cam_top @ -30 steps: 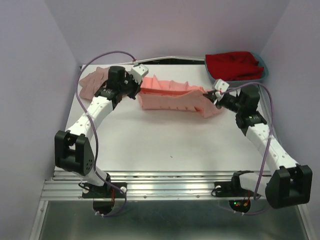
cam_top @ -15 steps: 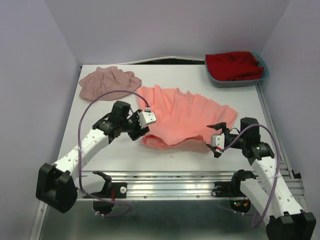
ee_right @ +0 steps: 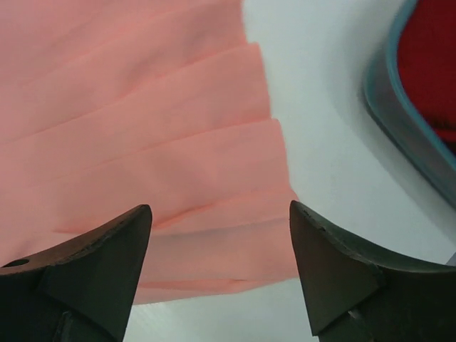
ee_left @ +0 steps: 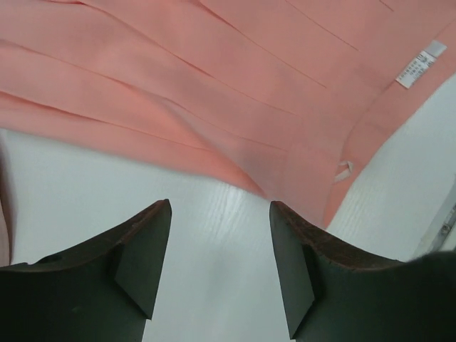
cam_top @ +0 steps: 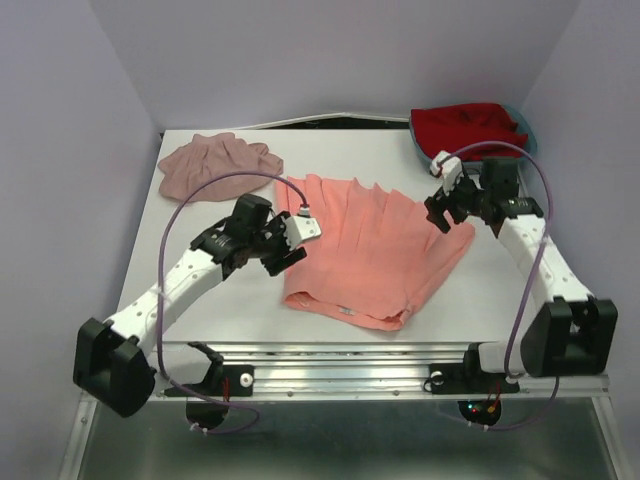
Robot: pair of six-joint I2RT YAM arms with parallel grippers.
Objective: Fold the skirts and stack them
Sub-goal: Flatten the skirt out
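The salmon-coral pleated skirt is spread flat across the middle of the white table, with its pleats fanned toward the far side. The smaller mauve-pink skirt is laid bunched at the far left corner, just beside the larger one. The left gripper is held at the coral skirt's left edge, and the right gripper at its far right corner. A blue-grey bin filled with red cloth is set at the far right corner.

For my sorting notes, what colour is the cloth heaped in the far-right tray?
The heaped soft cloth is deep red, clearest in the top external view.
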